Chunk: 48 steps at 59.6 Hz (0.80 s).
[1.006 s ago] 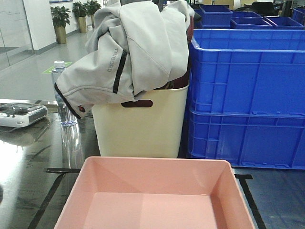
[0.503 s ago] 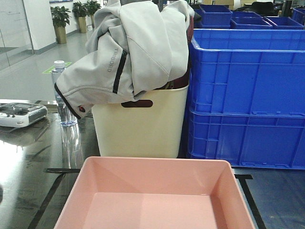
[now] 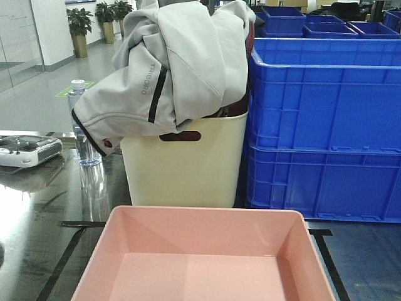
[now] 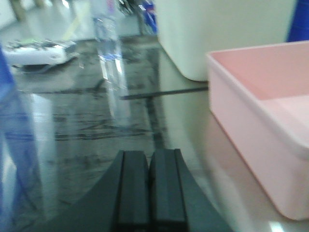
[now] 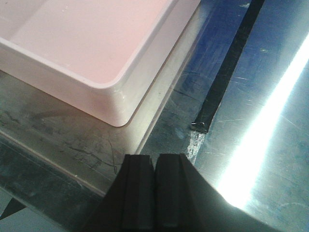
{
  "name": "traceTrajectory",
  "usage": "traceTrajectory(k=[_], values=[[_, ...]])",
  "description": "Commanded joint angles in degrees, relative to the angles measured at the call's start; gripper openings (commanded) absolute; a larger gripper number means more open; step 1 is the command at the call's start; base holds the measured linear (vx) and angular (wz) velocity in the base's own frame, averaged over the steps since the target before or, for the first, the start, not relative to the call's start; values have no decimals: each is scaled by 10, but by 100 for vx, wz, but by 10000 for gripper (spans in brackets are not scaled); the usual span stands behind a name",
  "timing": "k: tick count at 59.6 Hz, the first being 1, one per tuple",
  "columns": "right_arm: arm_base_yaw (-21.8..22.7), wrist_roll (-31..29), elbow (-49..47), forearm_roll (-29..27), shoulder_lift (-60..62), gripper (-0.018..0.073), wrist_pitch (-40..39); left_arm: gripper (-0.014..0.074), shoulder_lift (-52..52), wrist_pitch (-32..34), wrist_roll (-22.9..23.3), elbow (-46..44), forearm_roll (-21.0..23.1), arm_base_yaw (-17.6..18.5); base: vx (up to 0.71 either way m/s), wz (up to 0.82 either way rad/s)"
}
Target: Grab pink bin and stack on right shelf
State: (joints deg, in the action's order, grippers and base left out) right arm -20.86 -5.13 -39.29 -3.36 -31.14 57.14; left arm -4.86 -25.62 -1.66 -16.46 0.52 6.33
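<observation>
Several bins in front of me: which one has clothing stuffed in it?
The tall cream bin with the slot handle, directly behind the pink bin. A grey jacket spills over its rim. The pink bin is empty; nothing shows above the blue crates' rims.

Left gripper [image 4: 149,193] sits low at six o'clock, its two dark fingers pressed together with nothing between them, hovering over the shiny steel shelf top [image 4: 72,135]. Pink bin [image 4: 270,121] fills the three o'clock side, its near corner and flat rim close to the gripper but apart from it. A black tape line [image 4: 164,92] runs across toward the bin. Cream bin [image 4: 222,34] stands at one o'clock, just behind the pink one. Clear water bottle [image 4: 108,38] at eleven o'clock, a white controller [image 4: 38,50] at ten, all a bit blurred.
</observation>
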Motion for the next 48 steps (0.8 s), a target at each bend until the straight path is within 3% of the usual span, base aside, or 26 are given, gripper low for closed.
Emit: traceTrajectory(k=[1,16,48], values=[[2,-3,-16,2,-1,-12,-33,-7,33,137,6,56,1,-23,0,0],[2,-3,-16,2,-1,-12,-33,-7,65,297,6,191,11,-35,0,0],[2,-3,-16,2,-1,-9,-33,-6,64,309,5,189,9,-25,0,0]])
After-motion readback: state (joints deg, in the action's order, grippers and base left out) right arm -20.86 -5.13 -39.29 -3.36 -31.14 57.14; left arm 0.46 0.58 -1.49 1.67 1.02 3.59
